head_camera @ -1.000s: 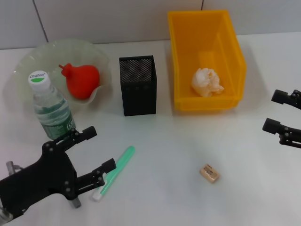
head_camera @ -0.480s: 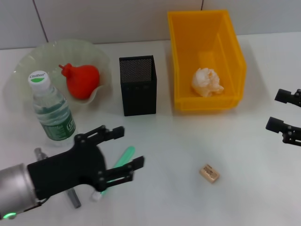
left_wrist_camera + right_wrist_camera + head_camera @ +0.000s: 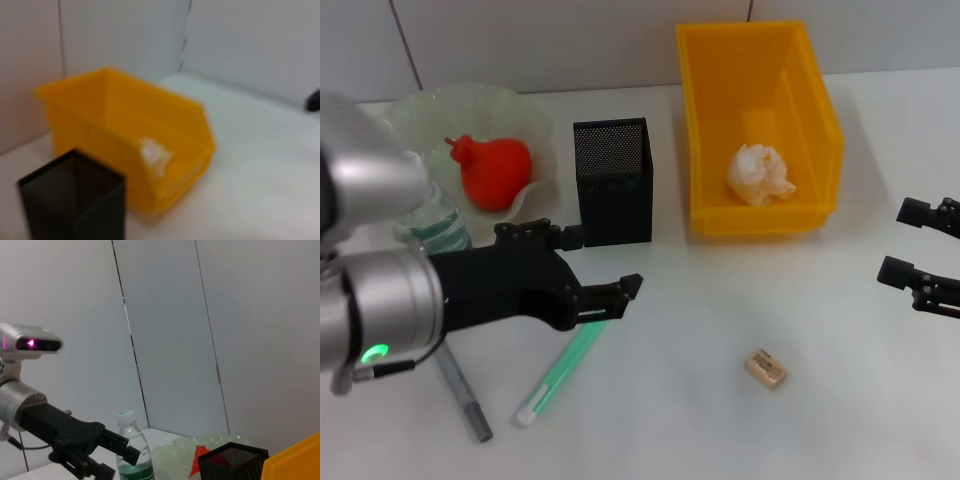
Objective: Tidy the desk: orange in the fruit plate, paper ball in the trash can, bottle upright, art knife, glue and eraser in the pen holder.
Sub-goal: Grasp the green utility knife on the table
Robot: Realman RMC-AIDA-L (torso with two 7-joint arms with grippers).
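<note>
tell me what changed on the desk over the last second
The left gripper, open and empty, swept from the near left edge up and toward the middle, now above the glue near the pen holder. The art knife lies uncovered. The right gripper, eraser and bottle stayed put.

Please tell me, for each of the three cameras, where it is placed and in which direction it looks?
Head view: above, looking down at the desk; left gripper over the glue, right gripper at the edge.
Left wrist view: low, facing the trash can and pen holder; no own fingers.
Right wrist view: facing sideways across the desk at the left gripper and bottle.
Shared: all show the pen holder.
</note>
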